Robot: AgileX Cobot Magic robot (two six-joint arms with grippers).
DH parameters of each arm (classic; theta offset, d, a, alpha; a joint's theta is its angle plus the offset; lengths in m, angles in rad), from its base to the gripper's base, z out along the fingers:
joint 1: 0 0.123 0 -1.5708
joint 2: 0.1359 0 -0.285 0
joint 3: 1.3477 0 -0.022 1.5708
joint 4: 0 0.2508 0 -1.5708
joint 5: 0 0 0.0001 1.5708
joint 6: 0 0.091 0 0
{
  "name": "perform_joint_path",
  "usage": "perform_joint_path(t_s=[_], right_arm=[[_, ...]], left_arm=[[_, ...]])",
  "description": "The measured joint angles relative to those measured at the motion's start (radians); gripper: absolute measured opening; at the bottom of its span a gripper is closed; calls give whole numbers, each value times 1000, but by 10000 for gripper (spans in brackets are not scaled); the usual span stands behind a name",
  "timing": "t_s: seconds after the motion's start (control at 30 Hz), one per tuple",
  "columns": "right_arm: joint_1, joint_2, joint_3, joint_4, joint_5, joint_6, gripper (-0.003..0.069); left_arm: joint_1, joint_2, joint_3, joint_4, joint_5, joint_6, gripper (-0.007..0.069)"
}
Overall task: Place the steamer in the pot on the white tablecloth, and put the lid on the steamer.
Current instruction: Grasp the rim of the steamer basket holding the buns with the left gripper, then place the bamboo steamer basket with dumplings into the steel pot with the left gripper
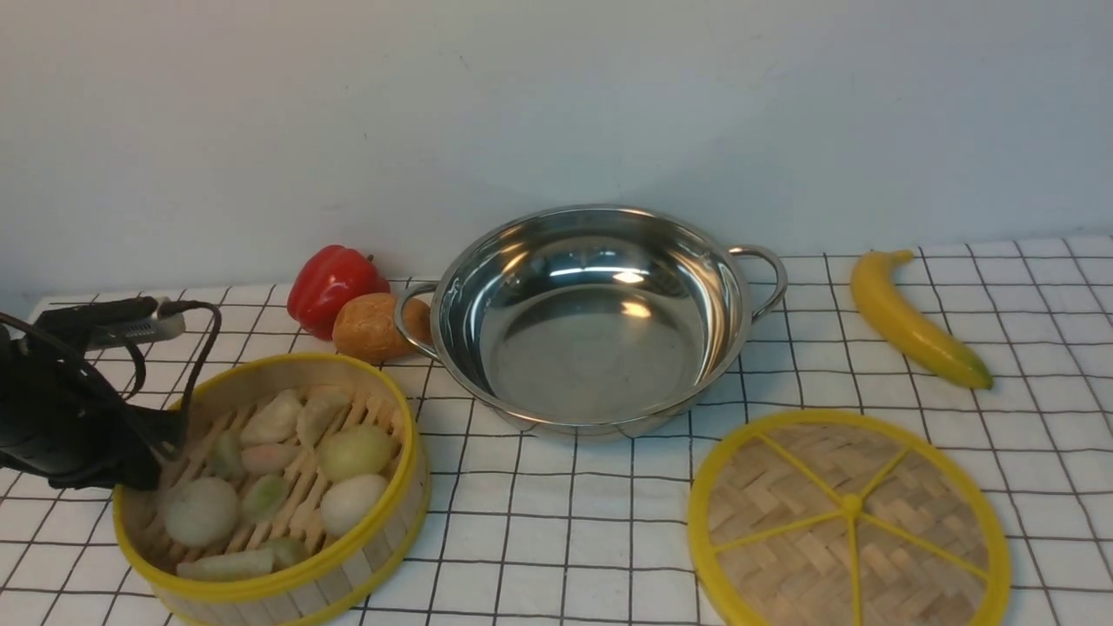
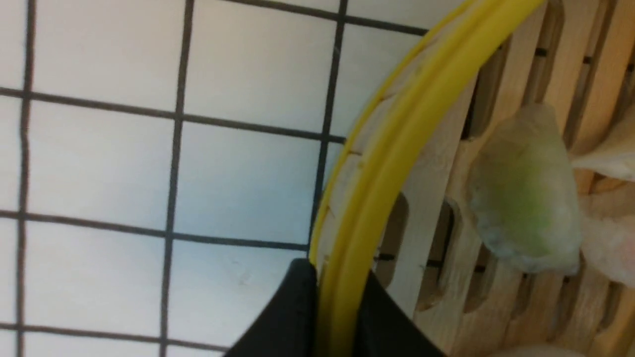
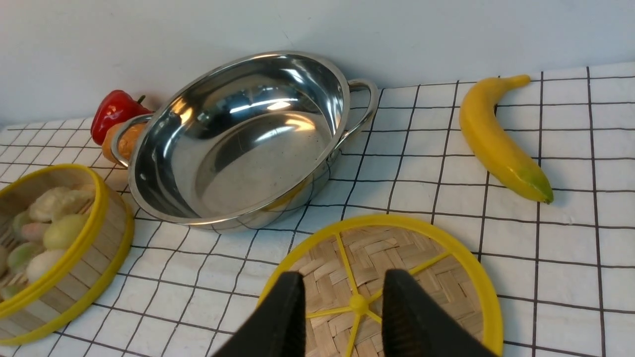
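The left claw [image 2: 337, 277] is clamped on the steamer [image 1: 383, 537] rim at the bench's near left corner. The right claw [image 3: 345, 277], fingers apart, hovers short of the lid [image 3: 426, 277] by the near edge. The pot [image 1: 591, 348] sits mid-bench on the white tablecloth [image 1: 565, 539].

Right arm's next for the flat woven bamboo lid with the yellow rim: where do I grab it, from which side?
Grip the yellow centre knob where its spokes meet, coming straight down. The lid lies flat on the checked cloth, leaving no visible gap under the rim; the open right gripper hangs back from that knob.
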Motion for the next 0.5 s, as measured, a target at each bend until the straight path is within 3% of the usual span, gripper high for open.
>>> perform_joint_path(t_s=[0.27,0.5], right_arm=[[0,0,0,3,0,0,240],[0,0,0,3,0,0,240]], left_arm=[[0,3,-261,141,273,-84,46],[-16,3,-517,72,447,-101,46]])
